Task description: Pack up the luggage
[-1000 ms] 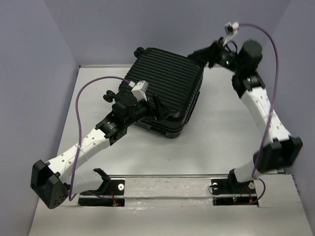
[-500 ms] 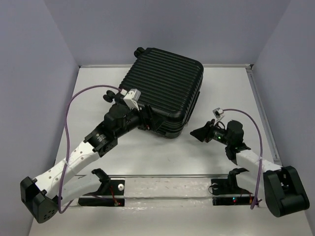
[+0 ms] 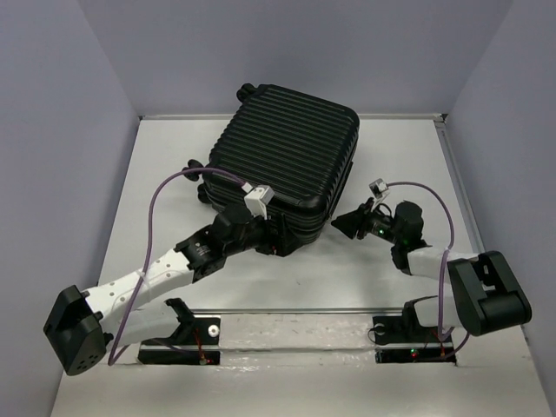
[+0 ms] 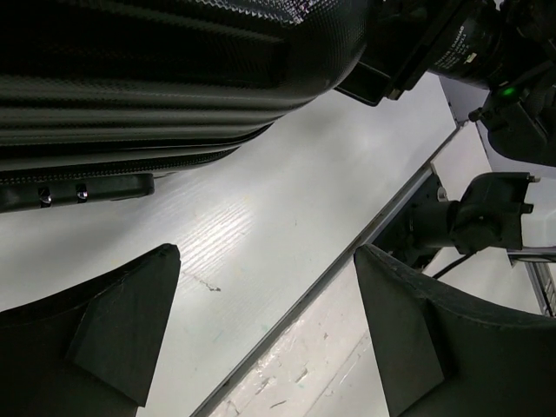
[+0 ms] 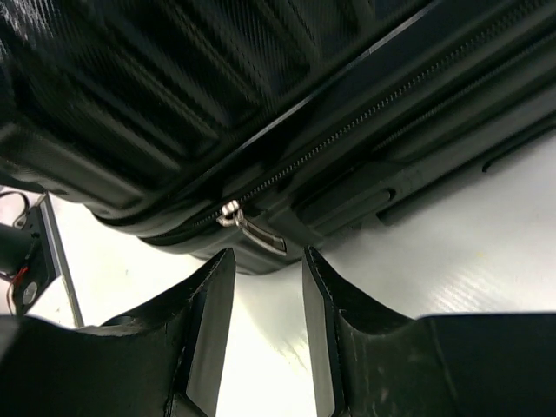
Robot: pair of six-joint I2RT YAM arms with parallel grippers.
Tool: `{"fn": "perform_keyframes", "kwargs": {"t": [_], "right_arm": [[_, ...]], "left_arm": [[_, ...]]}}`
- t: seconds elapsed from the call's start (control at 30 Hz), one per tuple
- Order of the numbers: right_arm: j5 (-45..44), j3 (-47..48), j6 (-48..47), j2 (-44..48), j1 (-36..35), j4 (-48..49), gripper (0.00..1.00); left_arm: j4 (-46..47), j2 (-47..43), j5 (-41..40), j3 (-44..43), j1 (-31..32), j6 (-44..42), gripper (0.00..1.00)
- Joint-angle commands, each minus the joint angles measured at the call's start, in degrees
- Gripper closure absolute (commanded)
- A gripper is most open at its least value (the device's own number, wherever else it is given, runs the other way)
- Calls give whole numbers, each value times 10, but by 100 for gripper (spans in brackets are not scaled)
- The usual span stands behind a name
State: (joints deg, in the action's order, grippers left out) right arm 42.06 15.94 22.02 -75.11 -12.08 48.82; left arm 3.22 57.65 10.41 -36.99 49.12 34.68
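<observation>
The luggage (image 3: 291,152) is a black ribbed suitcase lying closed and flat at the middle of the table. My left gripper (image 3: 278,236) is at its near corner, wide open and empty; in the left wrist view (image 4: 269,269) only bare table lies between the fingers (image 4: 117,334), with the luggage shell (image 4: 174,78) above. My right gripper (image 3: 346,224) is low at the luggage's right near corner, jaws a little apart and empty. In the right wrist view (image 5: 268,259) a silver zipper pull (image 5: 254,229) hangs on the luggage's zipper line (image 5: 347,130), just beyond the fingertips.
Caster wheels stick out at the luggage's far corner (image 3: 246,89) and left side (image 3: 193,170). A metal strip with both arm bases (image 3: 295,328) runs along the near edge. Grey walls close in the table (image 3: 408,165) at left, back and right.
My right arm came down from behind the luggage to the table, moving toward the near side to the luggage's near right corner. My left gripper moved lower and toward the near side.
</observation>
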Motion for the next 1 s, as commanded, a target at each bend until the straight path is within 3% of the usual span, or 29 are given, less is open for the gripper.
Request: {"fn": "perform_keyframes", "kwargs": {"t": [0.0, 0.33, 0.53, 0.6, 0.67, 0.8, 0.83, 0.87, 0.9, 0.97], "right_arm": [[39, 41, -26, -23, 0, 53, 57], [87, 75, -10, -86, -11, 79, 57], [87, 80, 18, -117, -16, 122, 68], [83, 75, 32, -124, -16, 146, 65], [68, 70, 36, -129, -16, 158, 53], [65, 71, 24, -130, -22, 144, 51], [68, 72, 28, -133, -22, 158, 52], [72, 76, 34, -137, -22, 167, 64], [76, 78, 38, -146, -28, 172, 70], [74, 78, 45, -152, -33, 186, 73]], "left_arm": [[57, 18, 7, -11, 1, -10, 7], [57, 46, -7, -37, 1, -22, 7], [55, 64, -27, -59, 0, -31, 7], [50, 69, -36, -69, 0, -34, 7], [47, 74, -41, -83, 0, -37, 7], [39, 74, -46, -90, -1, -44, 7], [39, 75, -46, -89, -2, -44, 7], [39, 76, -46, -88, -3, -44, 7], [40, 77, -46, -87, -5, -44, 7], [42, 79, -45, -89, -7, -41, 7]]}}
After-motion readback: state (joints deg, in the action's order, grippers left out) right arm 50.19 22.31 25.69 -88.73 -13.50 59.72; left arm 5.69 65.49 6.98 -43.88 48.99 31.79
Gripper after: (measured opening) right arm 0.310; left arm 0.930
